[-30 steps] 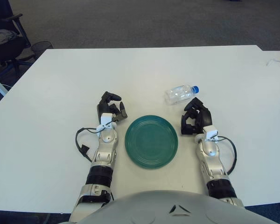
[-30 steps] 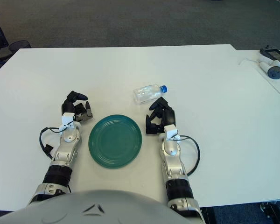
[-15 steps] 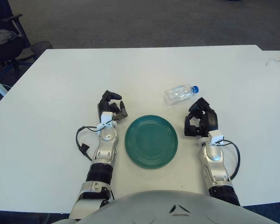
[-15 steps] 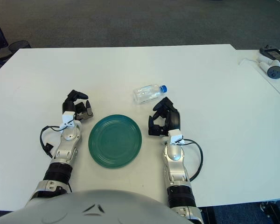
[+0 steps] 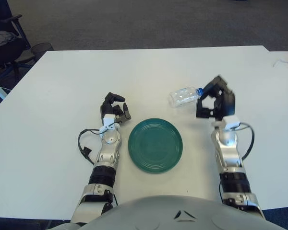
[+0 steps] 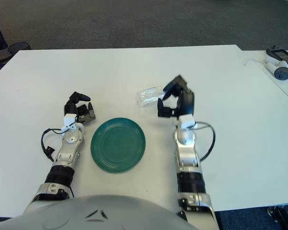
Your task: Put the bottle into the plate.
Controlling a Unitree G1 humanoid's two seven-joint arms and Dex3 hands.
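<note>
A clear plastic bottle (image 5: 183, 97) with a blue cap lies on its side on the white table (image 5: 62, 86), cap toward the right. Nearer me, at the table's centre, sits an empty dark green plate (image 5: 155, 145). My right hand (image 5: 210, 101) is raised just right of the bottle's cap end. Its fingers are nearly closed in a curve toward the bottle and hold nothing. In the right eye view the right hand (image 6: 170, 101) covers the cap. My left hand (image 5: 115, 109) shows to the left of the plate, fingers relaxed and empty.
A white device with a cable (image 6: 277, 71) and a dark device (image 6: 282, 54) lie on a neighbouring table at the far right. A black office chair (image 5: 2, 43) stands beyond the table's far left corner. A black cable (image 5: 83, 146) loops beside my left forearm.
My right hand has risen and moved forward from beside the plate's right rim to the bottle's cap end. The bottle, plate and left hand have stayed put.
</note>
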